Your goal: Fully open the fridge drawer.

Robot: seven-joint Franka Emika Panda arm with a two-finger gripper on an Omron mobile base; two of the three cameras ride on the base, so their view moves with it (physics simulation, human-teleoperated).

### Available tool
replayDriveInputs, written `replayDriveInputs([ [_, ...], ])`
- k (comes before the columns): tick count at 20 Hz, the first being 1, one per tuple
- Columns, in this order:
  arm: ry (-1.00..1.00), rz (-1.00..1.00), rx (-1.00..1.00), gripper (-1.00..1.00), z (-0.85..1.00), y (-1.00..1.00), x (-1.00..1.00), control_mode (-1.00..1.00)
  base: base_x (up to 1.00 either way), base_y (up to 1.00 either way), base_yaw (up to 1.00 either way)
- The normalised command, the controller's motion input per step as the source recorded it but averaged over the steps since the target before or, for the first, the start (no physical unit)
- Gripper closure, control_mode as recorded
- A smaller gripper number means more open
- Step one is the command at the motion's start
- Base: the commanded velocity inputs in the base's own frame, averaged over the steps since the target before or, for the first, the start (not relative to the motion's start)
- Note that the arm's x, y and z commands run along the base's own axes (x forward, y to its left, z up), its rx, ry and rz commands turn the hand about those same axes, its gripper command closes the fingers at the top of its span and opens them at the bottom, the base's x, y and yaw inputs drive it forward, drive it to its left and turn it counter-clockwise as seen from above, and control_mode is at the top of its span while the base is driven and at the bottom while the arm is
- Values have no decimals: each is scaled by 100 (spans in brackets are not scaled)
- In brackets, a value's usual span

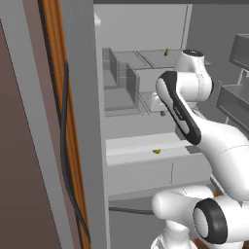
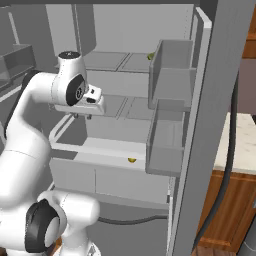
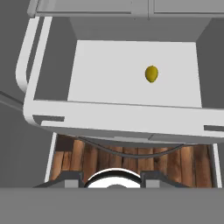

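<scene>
Already the drawer [image 3: 118,117] sits low in the fridge, pulled out so its pale floor is bare to view and a small yellow lemon [image 3: 151,73] lies on it right of centre; by my reading it is open or nearly so. Above its front lip hangs the gripper [image 2: 82,116], touching nothing and looking straight down into the bin, though whether its fingers are spread or closed I cannot tell. Beside the drawer, door bins [image 2: 171,125] stand clear.
</scene>
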Motion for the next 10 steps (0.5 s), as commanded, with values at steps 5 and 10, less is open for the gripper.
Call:
replayDriveInputs([
  [5, -1, 0, 0, -100, -5, 0, -5, -100, 0, 0, 0],
  [10, 0, 0, 0, -100, -13, 0, -26, -100, 0, 0, 0],
])
